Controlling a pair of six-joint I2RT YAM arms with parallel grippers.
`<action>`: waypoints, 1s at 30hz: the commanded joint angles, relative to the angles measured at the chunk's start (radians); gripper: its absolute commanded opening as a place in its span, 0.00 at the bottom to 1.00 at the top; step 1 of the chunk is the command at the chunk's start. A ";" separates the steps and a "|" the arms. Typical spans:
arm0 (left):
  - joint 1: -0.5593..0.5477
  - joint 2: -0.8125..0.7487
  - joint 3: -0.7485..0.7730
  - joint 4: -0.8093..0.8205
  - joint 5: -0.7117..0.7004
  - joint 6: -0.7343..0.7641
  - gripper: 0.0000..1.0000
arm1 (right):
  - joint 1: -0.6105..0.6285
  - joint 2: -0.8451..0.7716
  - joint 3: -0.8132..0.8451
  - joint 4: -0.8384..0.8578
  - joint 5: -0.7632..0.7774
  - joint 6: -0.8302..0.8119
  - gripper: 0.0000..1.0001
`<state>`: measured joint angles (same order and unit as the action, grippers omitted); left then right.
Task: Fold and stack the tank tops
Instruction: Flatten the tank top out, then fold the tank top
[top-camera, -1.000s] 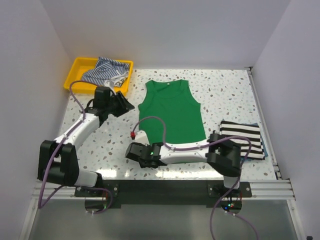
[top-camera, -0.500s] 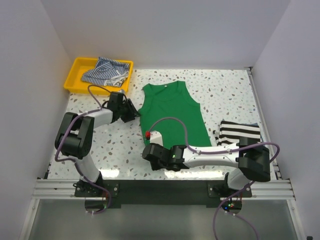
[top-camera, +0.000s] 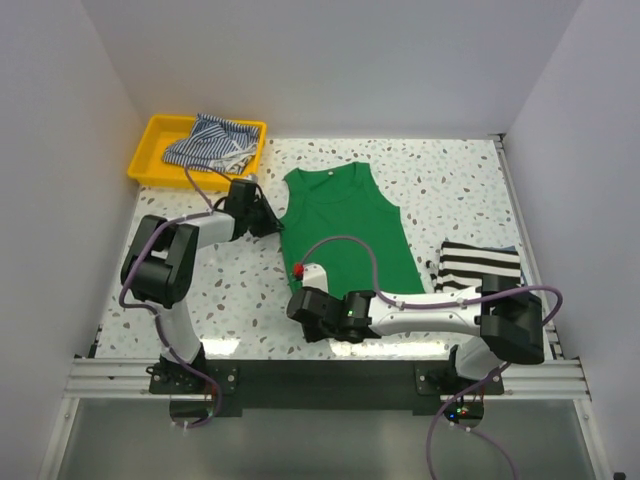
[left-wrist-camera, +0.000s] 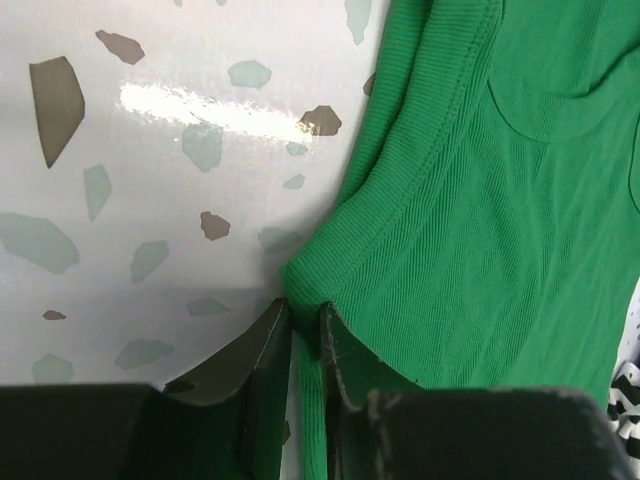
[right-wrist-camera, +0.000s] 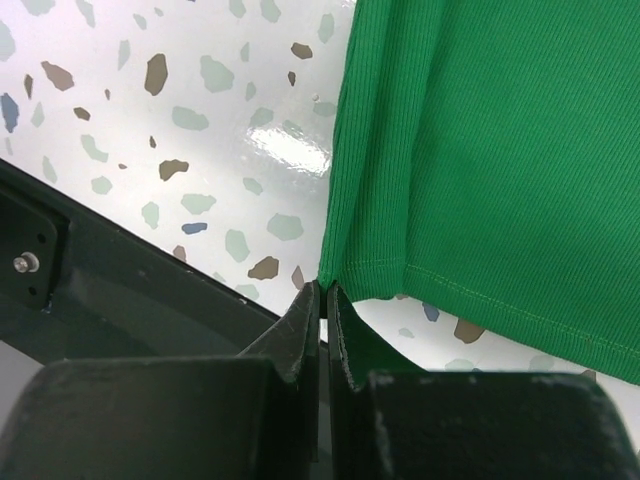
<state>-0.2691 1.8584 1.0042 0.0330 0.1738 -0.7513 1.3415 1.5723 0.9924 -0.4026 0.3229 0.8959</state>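
The plain tank top lies central on the table; the tray at ten o'clock holds the thin-striped top; the broad-striped top lies at four o'clock.

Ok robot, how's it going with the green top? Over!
Left gripper pinching green tank top at its side edge. Right gripper shut on its bottom hem corner. Top lying flat, not yet folded. Black-and-white striped top off to the right.

No text, label, brand, number or sign can be read in any of the views. The green tank top, seen close in both wrist views, shows only plain ribbed cloth and stitching, with no legible marking.
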 joint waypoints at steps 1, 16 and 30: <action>-0.004 0.006 0.048 -0.022 -0.074 0.003 0.22 | 0.004 -0.061 -0.005 -0.016 0.004 0.021 0.00; -0.001 -0.042 0.221 -0.278 -0.324 0.105 0.00 | 0.042 0.191 0.241 0.073 -0.200 -0.014 0.00; -0.035 -0.002 0.385 -0.387 -0.387 0.138 0.00 | -0.021 0.154 0.249 0.110 -0.194 0.060 0.00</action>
<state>-0.2802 1.8565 1.3270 -0.3813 -0.1699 -0.6327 1.3399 1.8263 1.2964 -0.3019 0.1383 0.9104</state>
